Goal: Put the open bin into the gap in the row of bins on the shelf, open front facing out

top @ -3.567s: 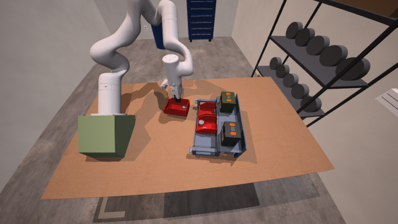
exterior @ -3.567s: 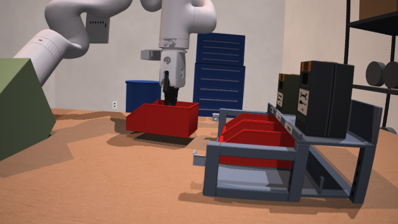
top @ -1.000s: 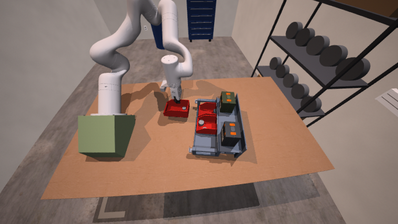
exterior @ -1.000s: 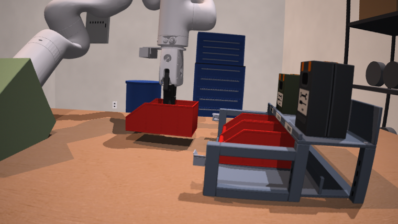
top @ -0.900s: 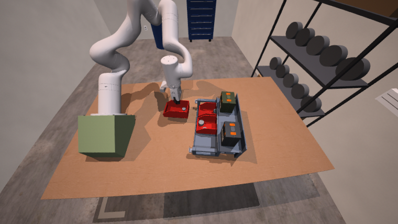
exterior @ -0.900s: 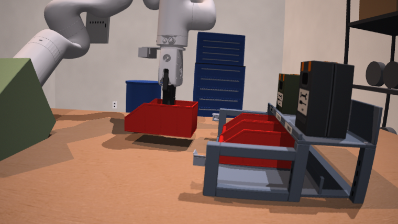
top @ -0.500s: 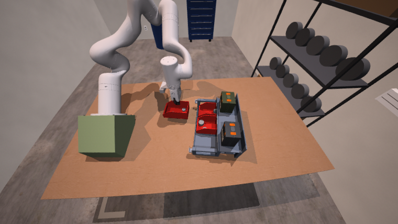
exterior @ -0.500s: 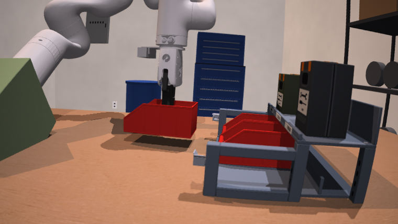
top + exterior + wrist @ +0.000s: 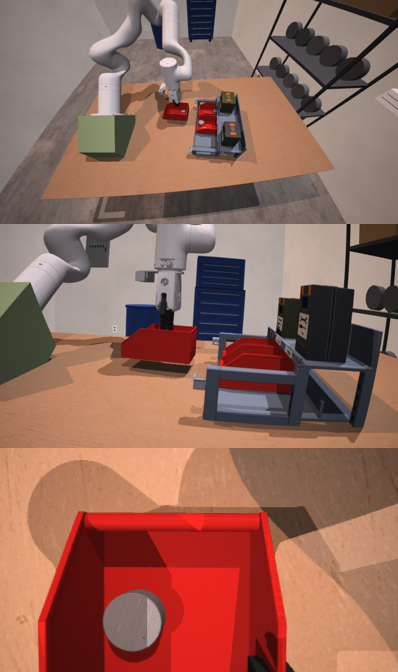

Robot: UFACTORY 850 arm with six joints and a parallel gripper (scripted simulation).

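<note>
My gripper (image 9: 175, 104) is shut on the rear wall of the open red bin (image 9: 176, 111) and holds it a little above the table, left of the shelf. In the side view the bin (image 9: 159, 344) hangs level with a shadow under it, and the fingers (image 9: 166, 325) reach down inside it. The wrist view shows the bin (image 9: 165, 598) with a grey round part (image 9: 132, 620) on its floor and one finger (image 9: 265, 660) at the right wall. The grey shelf (image 9: 217, 127) holds two red bins (image 9: 207, 109) (image 9: 207, 124); the near slot (image 9: 245, 402) is an empty gap.
Two dark boxes (image 9: 322, 321) (image 9: 286, 317) stand on the shelf's low top board. A green block (image 9: 104, 136) sits at the arm's base on the left. A blue cabinet (image 9: 220, 297) and blue barrel (image 9: 140, 318) stand behind the table. A black rack of discs (image 9: 314, 55) stands far right.
</note>
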